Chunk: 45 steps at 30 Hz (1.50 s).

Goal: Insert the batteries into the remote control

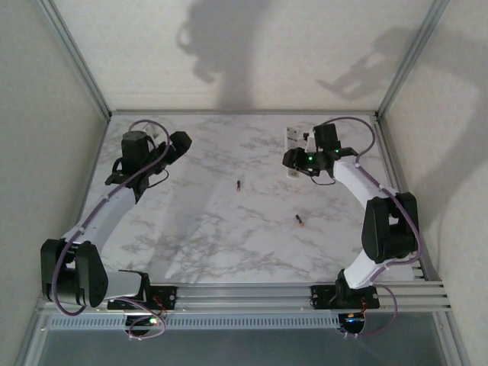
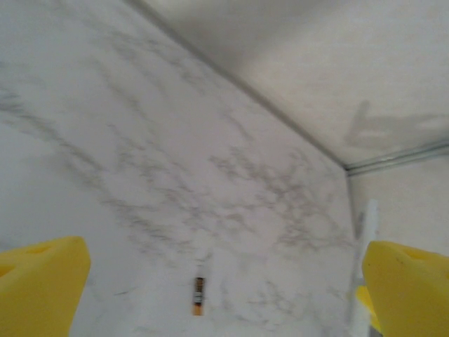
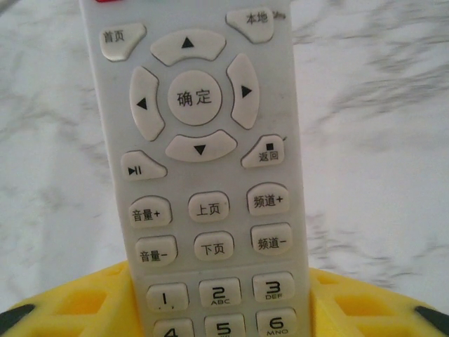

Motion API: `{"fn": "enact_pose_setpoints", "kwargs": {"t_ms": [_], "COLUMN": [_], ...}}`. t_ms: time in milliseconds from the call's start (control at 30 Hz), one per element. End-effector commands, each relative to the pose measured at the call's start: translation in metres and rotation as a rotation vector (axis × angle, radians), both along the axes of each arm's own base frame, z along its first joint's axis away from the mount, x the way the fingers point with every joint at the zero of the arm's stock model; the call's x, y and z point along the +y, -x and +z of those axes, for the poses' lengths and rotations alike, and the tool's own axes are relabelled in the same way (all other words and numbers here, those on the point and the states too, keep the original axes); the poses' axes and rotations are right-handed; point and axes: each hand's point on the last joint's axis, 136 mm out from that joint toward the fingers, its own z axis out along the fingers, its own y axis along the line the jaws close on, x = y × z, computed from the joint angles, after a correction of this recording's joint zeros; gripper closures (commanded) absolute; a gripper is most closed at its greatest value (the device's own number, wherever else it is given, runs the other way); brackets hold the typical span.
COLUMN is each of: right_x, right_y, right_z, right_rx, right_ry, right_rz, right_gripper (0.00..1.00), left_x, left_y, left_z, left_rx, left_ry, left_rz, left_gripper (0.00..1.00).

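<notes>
The white remote control faces my right wrist camera with its grey buttons up, its number-key end clamped between the yellow pads of my right gripper. From above, the remote control sticks out toward the back of the table from the right gripper. One battery lies mid-table and the other battery nearer the right arm. My left gripper is open at the left, well away from both. Between its wide yellow pads the left gripper looks down on a battery.
Pale walls with metal corner posts enclose the marble table on three sides. A metal rail runs along the near edge between the arm bases. The thin white strip at the right of the left wrist view seems to be the held remote.
</notes>
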Motion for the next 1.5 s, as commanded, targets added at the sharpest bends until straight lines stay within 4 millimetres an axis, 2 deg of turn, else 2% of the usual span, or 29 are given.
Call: {"fn": "enact_pose_setpoints", "kwargs": {"t_ms": [0, 200, 300, 433, 667, 800, 967, 1100, 1233, 1467], "right_x": [0.039, 0.075, 0.084, 0.096, 0.119, 0.138, 0.15, 0.155, 0.159, 0.162], "right_y": [0.014, 0.046, 0.057, 0.067, 0.075, 0.075, 0.077, 0.078, 0.08, 0.081], "right_z": [0.043, 0.078, 0.086, 0.106, 0.153, 0.182, 0.211, 0.219, 0.226, 0.224], "right_rx": [-0.054, -0.121, -0.14, -0.159, -0.199, -0.186, -0.196, -0.192, -0.19, -0.18], "right_ry": [-0.164, -0.258, -0.29, -0.436, -0.646, -0.751, -0.824, -0.839, -0.87, -0.873], "right_rz": [0.048, 0.07, 0.076, 0.08, 0.19, 0.297, 0.39, 0.43, 0.464, 0.467], "right_gripper": [0.64, 0.63, 0.63, 0.63, 0.64, 0.63, 0.63, 0.63, 0.63, 0.63], "left_x": [-0.026, -0.053, -0.071, -0.089, -0.115, -0.137, -0.163, -0.172, -0.175, -0.18], "left_y": [-0.004, 0.005, 0.015, 0.023, 0.031, 0.037, 0.034, 0.031, 0.034, 0.04], "left_z": [0.04, 0.053, 0.055, 0.063, 0.105, 0.113, 0.121, 0.128, 0.139, 0.154], "left_rx": [-0.089, -0.109, -0.127, -0.129, -0.206, -0.203, -0.193, -0.197, -0.226, -0.275], "left_ry": [0.103, 0.187, 0.2, 0.299, 0.467, 0.552, 0.6, 0.631, 0.681, 0.707], "left_rz": [-0.104, -0.209, -0.27, -0.338, -0.415, -0.454, -0.514, -0.542, -0.579, -0.626], "left_gripper": [0.01, 0.01, 0.0, 0.0, 0.0, 0.01, 0.06, 0.15, 0.19, 0.27]}}
